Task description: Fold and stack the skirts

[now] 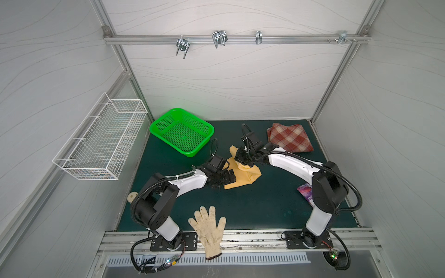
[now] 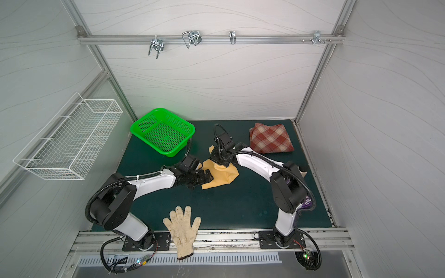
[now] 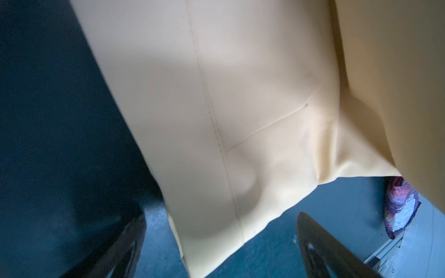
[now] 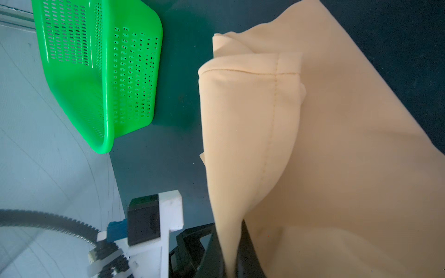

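Two white and black robot arms reach toward the middle of a dark green tabletop (image 1: 252, 207) inside a grey-walled booth, seen from above. A mustard-yellow skirt (image 1: 248, 175) lies crumpled near the centre of the tabletop, between the two arms. The right hand (image 1: 243, 160) is above the far part of this skirt, and in the right wrist view its jaws are pinched together on a fold of the yellow cloth (image 4: 337, 168), which rises bunched up to the hand (image 4: 228, 255). The left hand (image 1: 230, 179) sits at the skirt's near left edge; in the left wrist view its two dark fingers (image 3: 325, 248) stand wide apart with nothing clamped, and a corner of the skirt (image 3: 240, 96) lies in front of them. A rust-red and cream plaid skirt (image 1: 290, 138) lies folded at the far right of the tabletop, well apart from the yellow one. A green basket (image 1: 169, 142) with perforated walls sits at the far left. An off-white knitted glove (image 1: 208, 228) lies palm-flat over the near edge of the tabletop between the arm bases. A purple packet (image 1: 305, 191) shows partly behind the right arm. A white wire basket (image 1: 101, 139) hangs on the left wall.
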